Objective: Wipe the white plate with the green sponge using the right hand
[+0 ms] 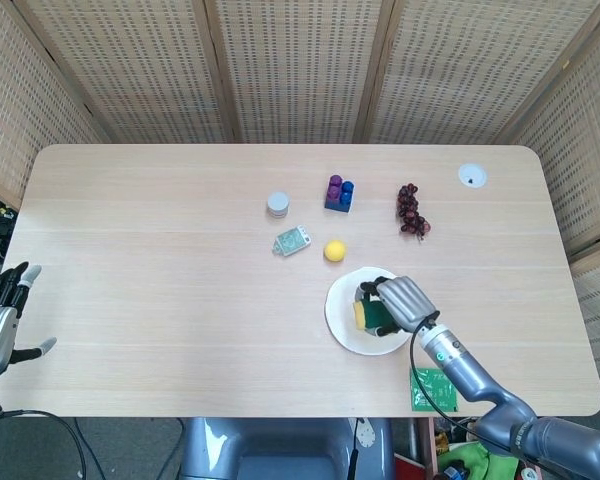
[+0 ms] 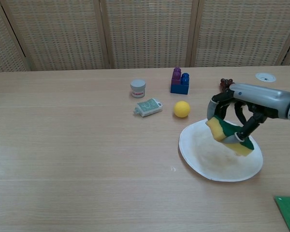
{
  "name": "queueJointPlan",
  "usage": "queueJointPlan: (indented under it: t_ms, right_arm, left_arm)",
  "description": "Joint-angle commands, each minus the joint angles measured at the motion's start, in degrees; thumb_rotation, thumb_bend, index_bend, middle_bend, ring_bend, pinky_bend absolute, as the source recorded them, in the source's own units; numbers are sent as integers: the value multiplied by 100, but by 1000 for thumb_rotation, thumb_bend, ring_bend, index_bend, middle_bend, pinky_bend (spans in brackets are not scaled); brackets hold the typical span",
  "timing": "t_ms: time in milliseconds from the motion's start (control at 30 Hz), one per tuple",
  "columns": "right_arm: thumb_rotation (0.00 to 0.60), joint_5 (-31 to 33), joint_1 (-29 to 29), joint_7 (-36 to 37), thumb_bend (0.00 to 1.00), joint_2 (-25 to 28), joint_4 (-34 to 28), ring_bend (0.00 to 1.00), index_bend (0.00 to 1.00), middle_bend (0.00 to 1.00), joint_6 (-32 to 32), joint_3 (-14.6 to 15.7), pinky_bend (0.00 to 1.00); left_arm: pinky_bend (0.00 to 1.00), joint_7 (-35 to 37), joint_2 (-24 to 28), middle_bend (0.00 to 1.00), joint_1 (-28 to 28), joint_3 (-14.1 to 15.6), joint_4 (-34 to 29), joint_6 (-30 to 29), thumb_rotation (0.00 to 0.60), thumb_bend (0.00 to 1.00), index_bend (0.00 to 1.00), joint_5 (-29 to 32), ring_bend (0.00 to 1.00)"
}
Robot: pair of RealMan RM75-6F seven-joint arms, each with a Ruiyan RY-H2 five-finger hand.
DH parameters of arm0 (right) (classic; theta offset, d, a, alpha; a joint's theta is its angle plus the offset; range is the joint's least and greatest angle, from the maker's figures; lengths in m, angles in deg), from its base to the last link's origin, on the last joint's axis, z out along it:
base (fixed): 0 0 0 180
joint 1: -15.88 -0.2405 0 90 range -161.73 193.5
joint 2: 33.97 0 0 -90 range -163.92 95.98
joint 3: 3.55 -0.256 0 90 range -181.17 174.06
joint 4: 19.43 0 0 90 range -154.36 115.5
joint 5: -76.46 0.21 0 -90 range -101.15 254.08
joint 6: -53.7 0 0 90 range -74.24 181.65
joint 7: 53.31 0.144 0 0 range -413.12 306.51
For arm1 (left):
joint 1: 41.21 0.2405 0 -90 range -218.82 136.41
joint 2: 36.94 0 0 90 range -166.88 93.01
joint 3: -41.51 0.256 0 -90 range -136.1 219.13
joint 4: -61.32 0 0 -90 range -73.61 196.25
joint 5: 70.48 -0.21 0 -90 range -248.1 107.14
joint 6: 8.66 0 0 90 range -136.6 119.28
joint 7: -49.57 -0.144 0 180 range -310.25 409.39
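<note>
Right hand (image 2: 237,123): fingers curled over the green sponge (image 2: 230,137), gripping it from above; the grip leaves the sponge's lower face free, presumably so that face can meet the dish; arm reaches in from the right edge of the surface (image 1: 140,260).

Green sponge: green on top with a yellow layer, held tilted over the white plate (image 2: 203,159); in the chest view it appears just above the plate's middle, though contact cannot be told for sure; in the head view it sits over the plate's right half (image 1: 372,312).

White plate: flat on the surface near the front right; a faint brownish smear shows inside, judged to be the reason for wiping; the plate is unheld, so a firm stroke might slide it.

Left hand (image 1: 2,318): at the far left edge, off the work area, fingers apart and holding nothing; parked, since the task names only the right.

Other items, well apart from the plate except the first: yellow ball (image 2: 181,109) just behind the plate's rim; green packet (image 2: 149,107); small jar (image 2: 137,88); stacked toy blocks (image 2: 180,81); grape bunch (image 1: 411,210); green card (image 1: 433,388) at the front edge.

Step in hand, as judged: sponge brought over the plate, wiping about to start or just started.
</note>
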Motion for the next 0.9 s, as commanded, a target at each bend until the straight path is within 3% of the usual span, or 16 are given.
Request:
queueJointPlan:
  t_ms: [33,267,900]
  right_arm:
    - [600,88,-51,319,169,-390,565,388,418,489,-19,3,622]
    - [600,201,-55,642,180,-742,1258,390,424,496,-108,61,622]
    - [600,177,-94,1198,187,-1224,2032,392,433,505,-278,237,622]
  left_arm:
    - [0,6,3,0,2,1,-3,0,600,0,0,8,0]
    - [0,9,0,0,-6,4,3,19,600,0,0,30,0]
    - [0,-14,-27,0,-47,-11,48,106,600,0,0,136,0]
